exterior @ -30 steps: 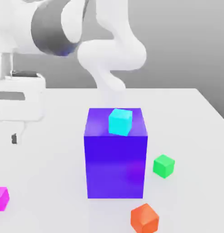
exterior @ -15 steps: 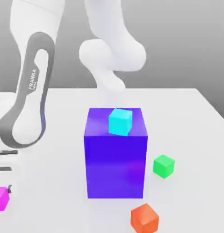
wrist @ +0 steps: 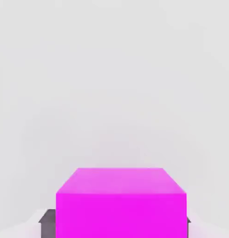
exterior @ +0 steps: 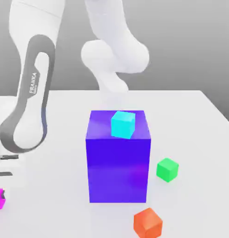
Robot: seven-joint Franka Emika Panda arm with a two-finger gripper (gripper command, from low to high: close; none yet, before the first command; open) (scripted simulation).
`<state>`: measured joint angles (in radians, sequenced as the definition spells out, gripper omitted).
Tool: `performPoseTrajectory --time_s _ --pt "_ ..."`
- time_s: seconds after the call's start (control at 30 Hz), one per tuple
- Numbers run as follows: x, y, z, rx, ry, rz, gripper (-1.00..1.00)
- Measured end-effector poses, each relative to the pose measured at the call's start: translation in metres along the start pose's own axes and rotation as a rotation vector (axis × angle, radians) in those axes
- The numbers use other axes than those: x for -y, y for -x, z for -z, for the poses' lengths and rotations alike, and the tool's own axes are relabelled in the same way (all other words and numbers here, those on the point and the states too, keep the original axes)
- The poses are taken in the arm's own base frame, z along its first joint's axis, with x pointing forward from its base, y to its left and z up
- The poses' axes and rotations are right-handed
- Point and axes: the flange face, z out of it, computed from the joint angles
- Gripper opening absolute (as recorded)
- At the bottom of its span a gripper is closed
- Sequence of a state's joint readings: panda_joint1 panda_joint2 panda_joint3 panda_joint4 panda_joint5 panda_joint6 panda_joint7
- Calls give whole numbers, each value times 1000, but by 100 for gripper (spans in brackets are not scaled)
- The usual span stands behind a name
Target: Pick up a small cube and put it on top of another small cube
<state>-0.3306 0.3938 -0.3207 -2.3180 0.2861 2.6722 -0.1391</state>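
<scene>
Down in the lower left corner of the exterior view, the fingers (wrist: pixel 114 228) have closed on the magenta cube (wrist: pixel 121 216), one on each side of it. In the hand view the cube sits squarely between them, with its top face and one side face showing. I can't tell whether it is touching the table (exterior: pixel 65 214) or just above it.

The white Franka arm (exterior: pixel 39 18) comes down through the upper left of the exterior view, its name lettered on the grey-trimmed link. Near the middle stands a big blue-purple block (exterior: pixel 118 169), upright, and on top of it rests a cyan cube (exterior: pixel 123 124), turned a little askew.

The bright green cube (exterior: pixel 167 169) sits on the table right of center, near the block but apart from it, with nothing on top. Lower down, toward the bottom edge, there's an orange-red cube (exterior: pixel 147 224), also on the table and turned at an angle.
</scene>
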Motion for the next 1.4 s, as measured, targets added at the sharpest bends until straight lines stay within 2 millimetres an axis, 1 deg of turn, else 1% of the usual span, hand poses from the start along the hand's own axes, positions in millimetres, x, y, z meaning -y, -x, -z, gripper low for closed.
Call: performPoseTrajectory --time_s 0.03,0.1,0.3,0.33,0.4,0.53,0.67,0.8,0.87,0.9,0.97,1.0,1.1,1.23,1.33,1.4 --pt "2 0 7 -4 6 10 -100" --pt "16 -1 11 -22 28 84 -100" --pt "77 -3 13 -89 108 381 -100" --pt "92 1 14 -97 113 428 -100" --pt "128 14 19 -107 108 514 -100" --pt "200 56 29 -121 83 680 -100" --pt "263 109 39 -131 54 845 -100" --pt "316 171 49 -139 24 1012 -100" --pt "338 204 54 -142 10 1095 -100" --pt "345 222 56 -139 1 1139 -100" --pt "351 262 58 -117 -20 1238 -100" --pt "353 287 59 -102 -31 1290 -100" --pt "344 344 62 -60 -49 1412 -100" --pt "312 396 64 -20 -42 1527 -100" --pt "284 433 63 -1 -9 1625 -100" --pt "276 442 53 1 9 1649 -100"
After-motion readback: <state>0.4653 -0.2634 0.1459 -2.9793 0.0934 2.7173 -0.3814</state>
